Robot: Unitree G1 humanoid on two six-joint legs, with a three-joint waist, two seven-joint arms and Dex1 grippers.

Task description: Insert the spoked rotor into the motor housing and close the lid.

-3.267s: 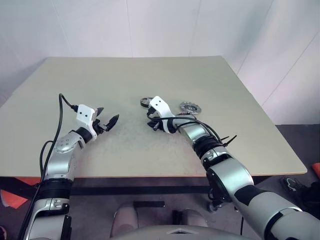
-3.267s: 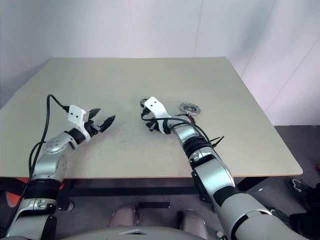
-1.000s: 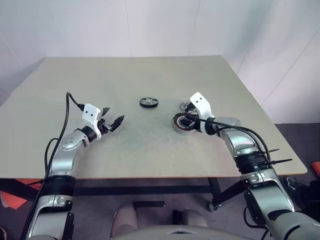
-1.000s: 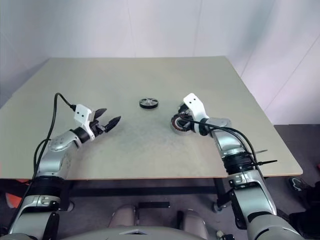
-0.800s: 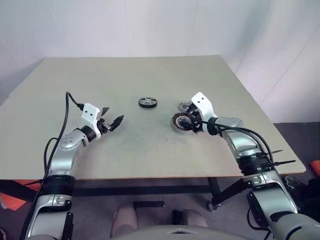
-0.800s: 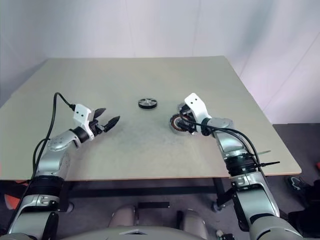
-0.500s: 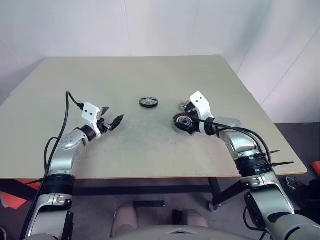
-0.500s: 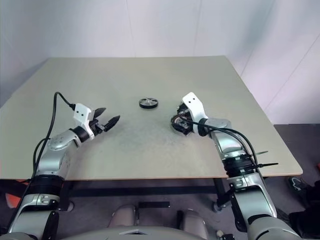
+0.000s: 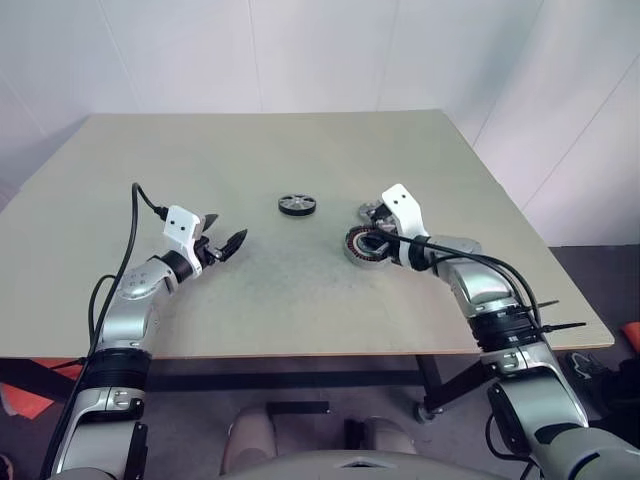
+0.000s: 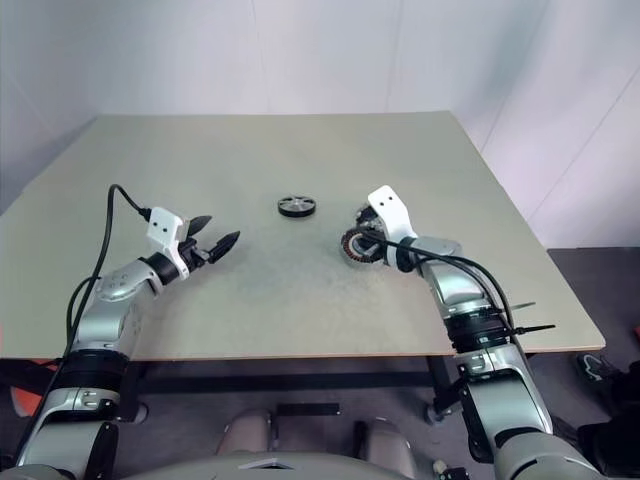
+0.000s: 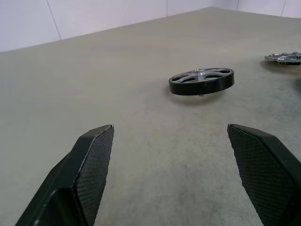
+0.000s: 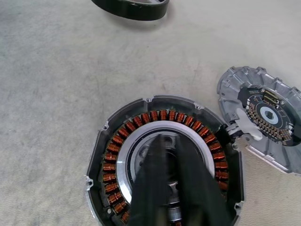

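Both jaws differed: left gripper [image 11: 171, 174] gaped wide, empty, facing the rotor [image 11: 201, 81]; right gripper [image 12: 171, 155] clenched together over the housing [image 12: 141, 123] centre

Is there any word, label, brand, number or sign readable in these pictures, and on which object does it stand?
None can be read.
The motor housing: copper windings, no lettering.
The lid: small parts at its centre, any marks too small to read.
The spoked rotor: plain rim, no text.
The table: no label.
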